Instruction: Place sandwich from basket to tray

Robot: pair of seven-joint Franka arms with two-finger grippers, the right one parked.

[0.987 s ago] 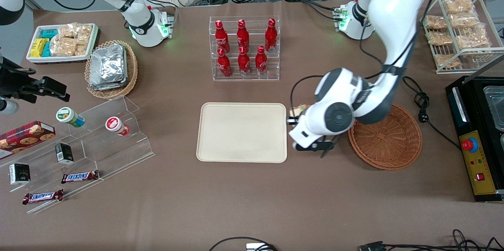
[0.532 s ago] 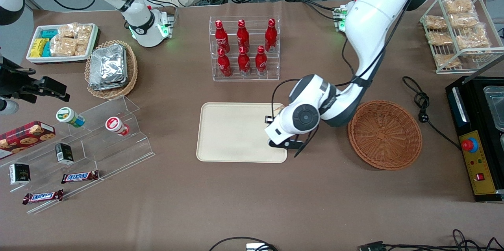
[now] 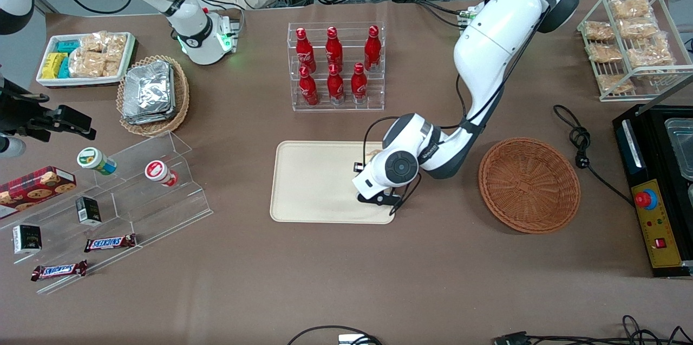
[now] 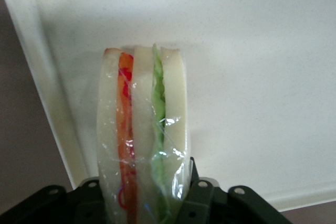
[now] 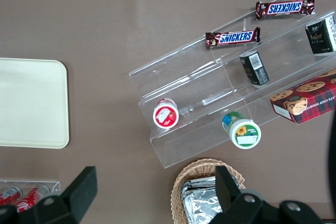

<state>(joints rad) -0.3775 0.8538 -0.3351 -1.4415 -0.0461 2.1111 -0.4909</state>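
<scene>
The step in hand was the carry-and-set-down: the pincer [image 4: 144, 203] was clamped on the sandwich [image 4: 142, 129], gripping the wrapped wedge at one end so that its red and green filling layers stood edge-on over the tray [image 4: 252, 51]. In the front view the pincer [image 3: 361, 167] hung above the tray [image 3: 308, 182], over the part nearest the basket [image 3: 529, 184], with only a sliver of the sandwich [image 3: 372, 154] showing past the wrist. The basket sat on the desk [image 3: 346, 280] toward the working arm's end and held nothing that could be seen. The wrist view put the sandwich close to the tray's rim, and a shadow beneath it suggested it was low; whether it touched the surface could not be told. The next move probably called for a short descent until the wedge rested on the tray, then parting the fingers and lifting straight up. The wedge was already inside the rim, so no more travel inward seemed needed.
</scene>
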